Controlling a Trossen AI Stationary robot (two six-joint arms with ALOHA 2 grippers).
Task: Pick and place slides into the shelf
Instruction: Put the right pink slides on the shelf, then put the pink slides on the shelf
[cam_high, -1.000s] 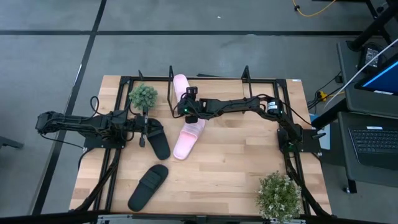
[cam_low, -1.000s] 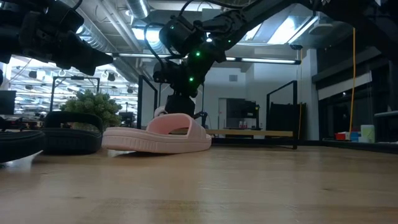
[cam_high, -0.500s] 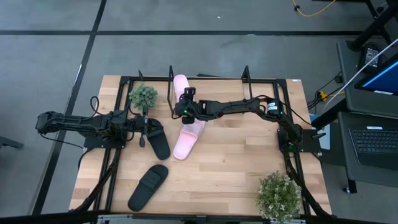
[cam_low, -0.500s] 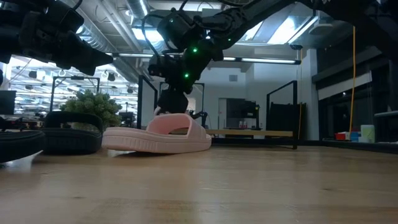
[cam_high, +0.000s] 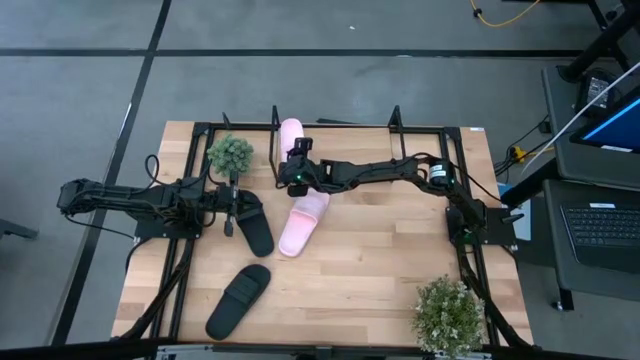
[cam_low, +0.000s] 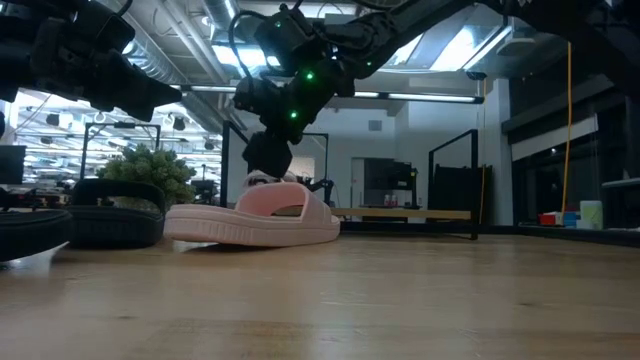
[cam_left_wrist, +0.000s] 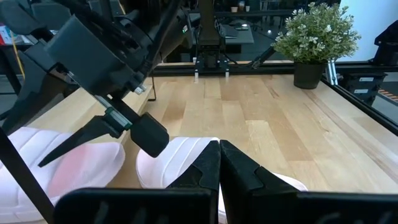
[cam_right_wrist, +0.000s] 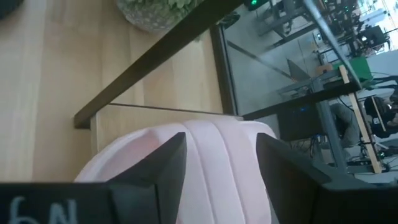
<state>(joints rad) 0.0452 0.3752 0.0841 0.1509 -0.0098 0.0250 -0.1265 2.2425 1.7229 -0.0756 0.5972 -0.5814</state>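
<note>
Pale pink slide (cam_high: 290, 137) on the shelf (cam_high: 392, 127) at the table's far edge, right gripper (cam_high: 293, 163) part open just above it, second pink slide (cam_high: 298, 225) mid-table, two black slides (cam_high: 253, 229) (cam_high: 238, 299) left, left gripper (cam_high: 229, 211) closed, empty.

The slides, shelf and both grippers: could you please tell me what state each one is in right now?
Pink slide on shelf: lying on the board, not gripped.
Pink slide on table: lying flat.
Two black slides: flat on the table.
Shelf: upright, one slide on it.
Right gripper: open, above the shelved slide.
Left gripper: shut, empty.
</note>
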